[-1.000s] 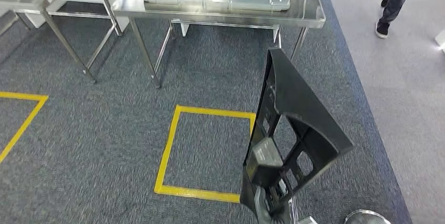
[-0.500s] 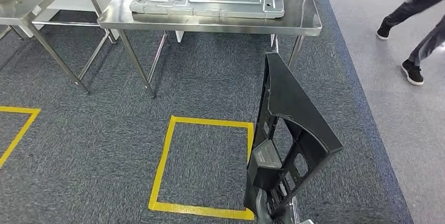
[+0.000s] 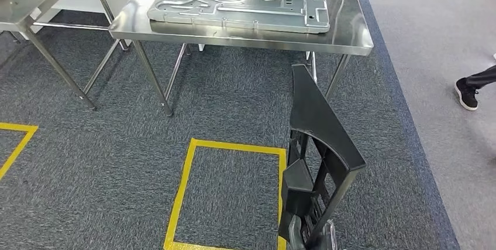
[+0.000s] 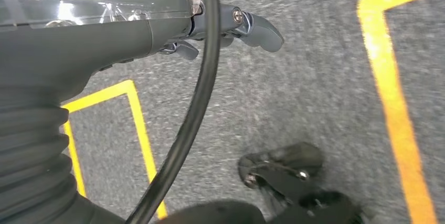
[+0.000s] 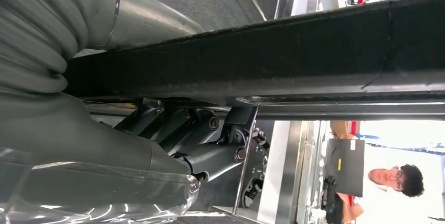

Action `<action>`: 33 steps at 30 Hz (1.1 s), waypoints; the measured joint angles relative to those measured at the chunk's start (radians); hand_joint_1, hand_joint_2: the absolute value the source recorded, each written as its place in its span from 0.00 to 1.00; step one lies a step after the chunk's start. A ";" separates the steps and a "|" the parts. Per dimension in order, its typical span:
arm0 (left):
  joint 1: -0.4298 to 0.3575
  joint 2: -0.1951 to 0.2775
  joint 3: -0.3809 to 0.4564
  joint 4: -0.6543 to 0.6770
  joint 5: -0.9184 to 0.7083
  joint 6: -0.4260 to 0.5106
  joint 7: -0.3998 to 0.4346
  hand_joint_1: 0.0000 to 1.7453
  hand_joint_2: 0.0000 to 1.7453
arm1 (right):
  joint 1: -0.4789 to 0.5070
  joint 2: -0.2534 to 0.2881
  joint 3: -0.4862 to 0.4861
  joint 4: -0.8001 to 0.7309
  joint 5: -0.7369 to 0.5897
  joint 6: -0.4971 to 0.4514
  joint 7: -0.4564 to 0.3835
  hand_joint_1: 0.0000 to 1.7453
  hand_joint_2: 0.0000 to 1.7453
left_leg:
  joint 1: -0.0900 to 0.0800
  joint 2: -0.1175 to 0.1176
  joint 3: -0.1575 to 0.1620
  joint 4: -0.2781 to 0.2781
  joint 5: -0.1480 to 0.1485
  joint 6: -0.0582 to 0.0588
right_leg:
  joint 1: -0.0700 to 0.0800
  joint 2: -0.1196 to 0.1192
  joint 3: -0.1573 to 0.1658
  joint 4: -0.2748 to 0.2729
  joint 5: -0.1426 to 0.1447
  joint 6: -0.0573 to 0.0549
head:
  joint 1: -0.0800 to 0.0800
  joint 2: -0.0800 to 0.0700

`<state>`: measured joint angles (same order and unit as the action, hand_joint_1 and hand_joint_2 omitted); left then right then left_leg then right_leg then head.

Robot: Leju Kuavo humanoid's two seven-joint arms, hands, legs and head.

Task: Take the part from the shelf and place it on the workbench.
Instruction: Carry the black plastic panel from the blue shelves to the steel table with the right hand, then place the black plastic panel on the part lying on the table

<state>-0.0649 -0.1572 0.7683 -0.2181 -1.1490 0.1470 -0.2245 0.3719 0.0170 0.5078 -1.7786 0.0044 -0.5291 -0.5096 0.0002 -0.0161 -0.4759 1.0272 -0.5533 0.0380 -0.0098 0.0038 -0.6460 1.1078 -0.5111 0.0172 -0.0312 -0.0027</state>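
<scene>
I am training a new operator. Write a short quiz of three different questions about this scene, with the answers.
1. True or false: the right hand holds the black plastic frame part.
2. What lies on the steel workbench? A) a grey metal panel B) a red box
3. The square of yellow tape is on the ____.

Key: 1 true; 2 A; 3 carpet.

Camera shifted; person's shoe [image 3: 467, 94] now farther right.
</scene>
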 joint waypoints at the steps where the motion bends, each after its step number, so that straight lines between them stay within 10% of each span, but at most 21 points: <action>1: -0.001 -0.001 0.000 0.000 0.001 -0.001 0.000 0.00 1.00 | 0.004 0.000 -0.001 0.000 0.002 -0.003 0.003 1.00 1.00 | -0.001 -0.001 0.007 -0.001 -0.011 -0.006 | 0.003 -0.001 0.002 -0.027 0.037 -0.006 | 0.000 0.000; 6: -0.005 0.001 0.001 0.000 0.007 0.001 -0.003 0.00 1.00 | 0.022 0.001 -0.003 -0.003 0.014 -0.016 0.015 1.00 1.00 | -0.001 0.003 0.000 0.067 -0.010 -0.034 | 0.000 -0.001 0.043 -0.064 0.039 -0.038 | -0.001 0.000; 11: -0.003 0.002 0.001 0.000 0.009 0.001 -0.005 0.00 1.00 | 0.028 0.002 -0.008 -0.003 0.018 -0.016 0.023 1.00 1.00 | 0.012 0.009 -0.163 0.270 -0.104 -0.055 | -0.005 -0.001 0.095 -0.079 0.007 -0.044 | -0.001 0.000; 15: 0.004 0.003 0.004 0.000 0.012 0.001 -0.005 0.00 1.00 | 0.038 0.003 -0.014 -0.003 0.038 -0.022 0.041 1.00 1.00 | 0.013 0.015 -0.141 0.086 0.027 -0.052 | -0.008 0.000 0.143 -0.078 -0.031 -0.029 | -0.001 0.000; 20: 0.010 0.003 0.010 0.000 0.019 0.004 -0.007 0.00 1.00 | 0.059 0.011 -0.034 -0.009 0.092 -0.051 0.071 1.00 1.00 | 0.009 0.015 -0.105 0.032 0.057 -0.014 | -0.006 0.000 0.172 -0.051 -0.050 0.008 | 0.000 0.000; 26: 0.012 0.005 0.025 0.000 0.013 0.003 -0.005 0.00 1.00 | 0.097 0.046 -0.105 -0.047 0.201 -0.059 0.115 1.00 1.00 | 0.002 0.011 -0.075 0.028 0.038 0.013 | -0.005 -0.002 0.005 0.186 -0.155 0.014 | 0.000 0.000; 30: 0.019 0.003 0.028 0.000 -0.002 0.000 -0.004 0.00 1.00 | 0.124 0.093 -0.193 -0.086 0.308 -0.024 0.134 1.00 1.00 | -0.006 0.008 -0.040 0.027 0.009 0.011 | 0.011 -0.003 0.019 0.023 -0.013 -0.014 | 0.000 0.000; 33: 0.019 0.000 0.028 0.001 -0.013 -0.003 -0.005 0.00 1.00 | 0.135 0.130 -0.261 -0.115 0.382 -0.006 0.141 1.00 1.00 | -0.004 0.007 -0.024 0.025 0.003 -0.004 | 0.023 -0.001 0.031 -0.038 0.005 -0.036 | 0.001 0.000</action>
<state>-0.0457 -0.1575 0.7965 -0.2174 -1.1624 0.1444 -0.2298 0.5071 0.1472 0.2472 -1.8932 0.3859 -0.5351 -0.3683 -0.0035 -0.0093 -0.4999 1.0522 -0.5507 0.0339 0.0132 0.0024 -0.6155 1.0702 -0.5065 -0.0187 -0.0301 -0.0027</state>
